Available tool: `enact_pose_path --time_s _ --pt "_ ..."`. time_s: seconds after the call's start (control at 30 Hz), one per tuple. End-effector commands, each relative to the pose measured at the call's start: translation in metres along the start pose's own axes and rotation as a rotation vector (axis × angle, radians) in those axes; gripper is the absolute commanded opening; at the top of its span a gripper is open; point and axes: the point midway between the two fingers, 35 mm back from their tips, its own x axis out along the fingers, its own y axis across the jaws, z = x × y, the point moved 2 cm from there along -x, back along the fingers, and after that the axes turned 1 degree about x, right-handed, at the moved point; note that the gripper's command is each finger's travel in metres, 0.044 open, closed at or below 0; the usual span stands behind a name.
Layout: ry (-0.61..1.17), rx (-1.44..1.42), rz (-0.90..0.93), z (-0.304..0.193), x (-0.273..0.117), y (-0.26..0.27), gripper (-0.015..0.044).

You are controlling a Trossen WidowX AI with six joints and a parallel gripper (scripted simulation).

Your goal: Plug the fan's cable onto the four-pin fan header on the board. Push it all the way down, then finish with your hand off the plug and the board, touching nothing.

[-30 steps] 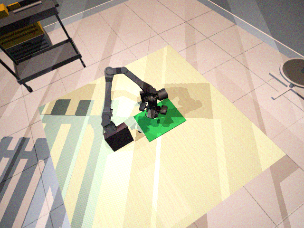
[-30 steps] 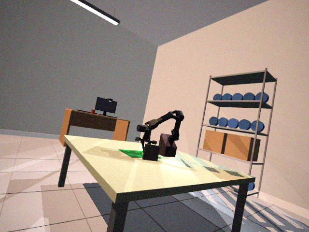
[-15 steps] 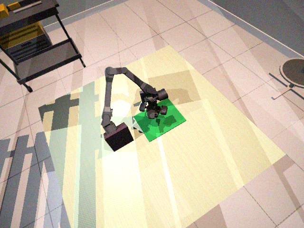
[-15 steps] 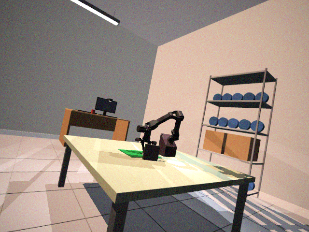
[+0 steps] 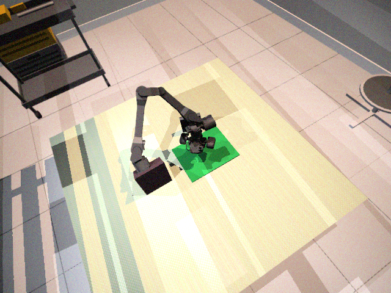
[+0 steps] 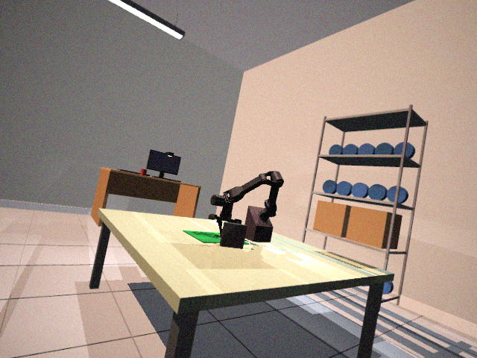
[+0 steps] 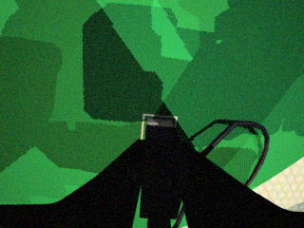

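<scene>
The green board point(image 5: 230, 152) point(image 6: 197, 236) point(image 7: 33, 85) lies flat on the table. My gripper point(image 5: 196, 152) point(image 6: 220, 233) point(image 7: 161, 148) is low over the board, shut on the fan plug point(image 7: 161, 133), a dark block between the fingertips. The pale-rimmed fan header point(image 7: 142, 129) shows in the wrist view only as thin edges at the plug's far end and left side; the plug covers most of its opening. How deep the plug sits, and its pins, are hidden. The dark cable point(image 7: 266, 142) loops out to the right of the fingers over the board.
A dark block point(image 6: 232, 235) stands beside the board, partly behind the arm in the top view. The arm's dark base box point(image 5: 153, 177) point(image 6: 258, 227) stands at the board's other side. The table point(image 5: 284, 189) point(image 6: 153, 246) carries the board, block and arm.
</scene>
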Motion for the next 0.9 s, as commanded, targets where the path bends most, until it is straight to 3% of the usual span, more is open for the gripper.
enact_pose_path --time_s 0.0,0.1,0.43,0.53,0.67,0.87 --pt "0.0 0.001 -0.001 -0.001 0.004 0.0 0.0" --pt "0.0 0.001 -0.001 -0.001 0.006 0.0 0.0" --pt "0.001 0.0 0.0 0.0 0.003 0.0 0.026" --pt "0.0 0.0 0.0 0.0 0.0 0.0 0.026" --pt "-0.001 0.0 0.002 0.0 -0.049 0.001 0.026" --pt "-0.001 0.0 0.001 0.0 -0.052 0.001 0.026"
